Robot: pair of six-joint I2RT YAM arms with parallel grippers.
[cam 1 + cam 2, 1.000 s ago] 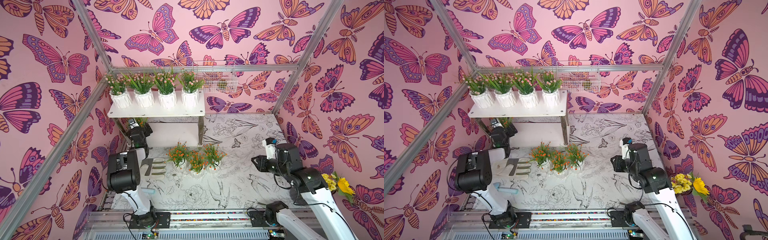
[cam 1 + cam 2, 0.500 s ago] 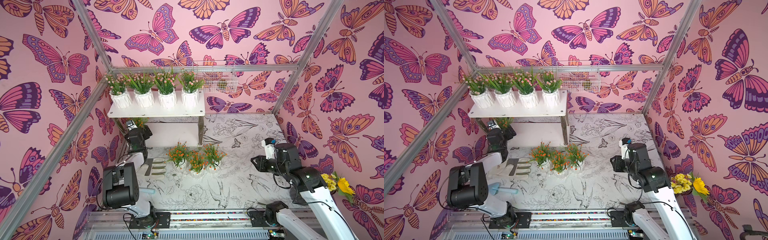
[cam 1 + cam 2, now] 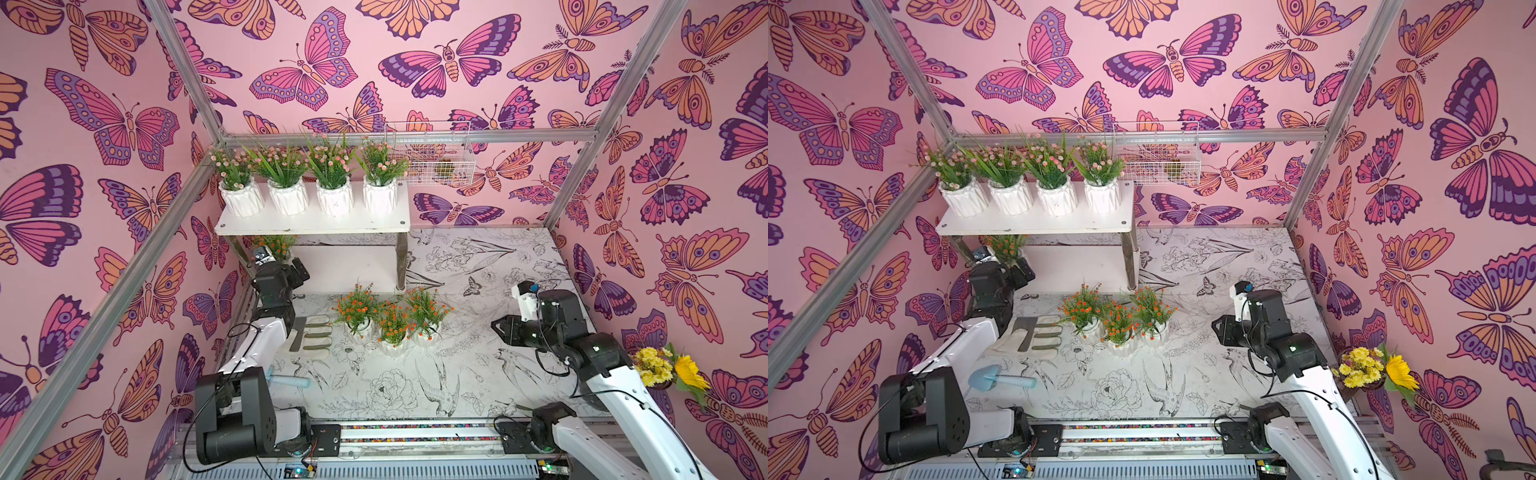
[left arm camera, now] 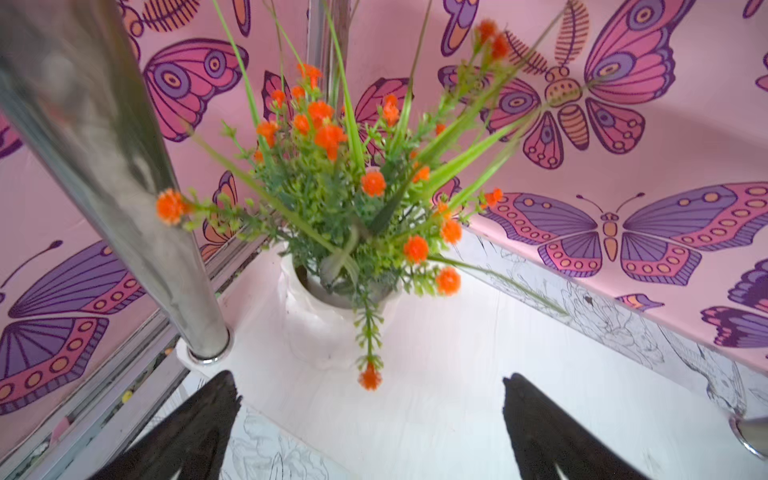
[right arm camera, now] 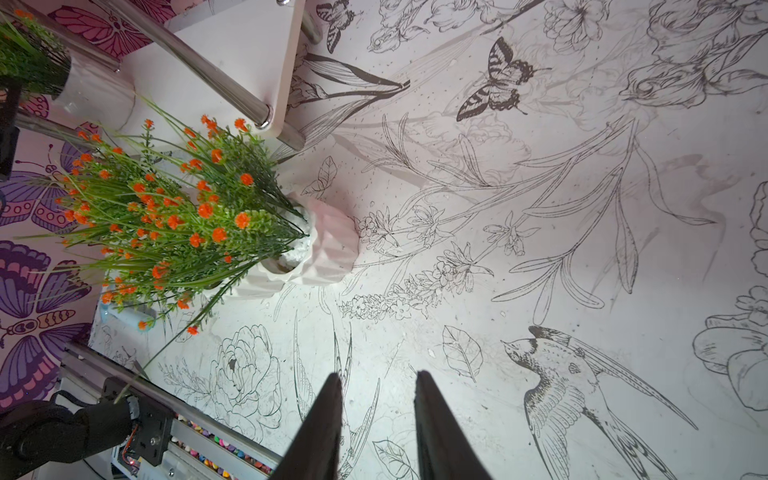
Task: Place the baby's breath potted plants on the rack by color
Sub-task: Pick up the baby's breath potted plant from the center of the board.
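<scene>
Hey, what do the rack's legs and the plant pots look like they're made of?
The rack legs look like polished metal, probably steel: mirror-like reflections. The pots are matte white and ribbed, ceramic or plastic; the look leaves that open.

Left fingers (image 4: 195, 428) spread wide, arm stretched forward; right fingers (image 5: 326, 428) narrowly parted, holding nothing.
</scene>
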